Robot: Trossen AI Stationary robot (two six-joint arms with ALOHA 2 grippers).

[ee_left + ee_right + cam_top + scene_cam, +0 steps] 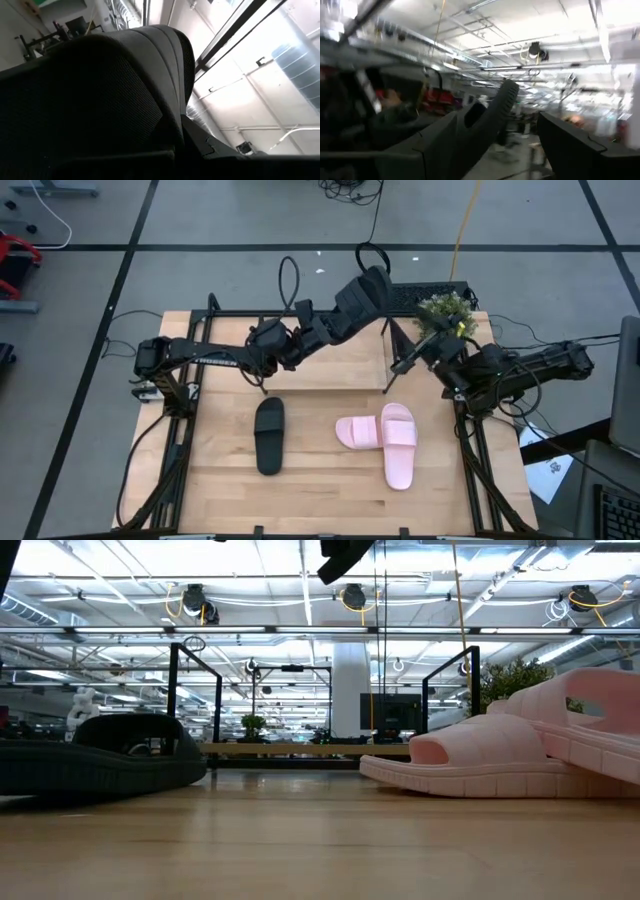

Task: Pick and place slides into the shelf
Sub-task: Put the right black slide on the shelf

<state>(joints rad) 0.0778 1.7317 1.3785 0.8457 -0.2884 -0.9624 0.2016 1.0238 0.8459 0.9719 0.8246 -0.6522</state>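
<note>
One black slide (269, 436) lies flat on the table, left of centre. Two pink slides lie to its right, one (357, 432) crosswise and one (399, 444) lengthwise, its strap side resting on the first. My left gripper (322, 328) is shut on a second black slide (365, 292), raised above the shelf (340, 365) at the table's far side. That slide fills the left wrist view (110, 85). My right gripper (520, 132) is open and holds nothing, raised by the shelf's right end, with the held slide (495, 115) ahead of it. My left gripper holds the black slide by its near-left end (338, 318), coming from the table's left and slanting upward. The slide is lifted clear of the table and the shelf and tilts up toward the far right. The slide itself hides the fingers in the wrist view.
A small green plant (445, 310) stands at the far right behind the shelf, close to my right arm. Black frame rails (470, 470) run along the table's left and right sides. The wooden table in front of the slides (330, 505) is bare.
</note>
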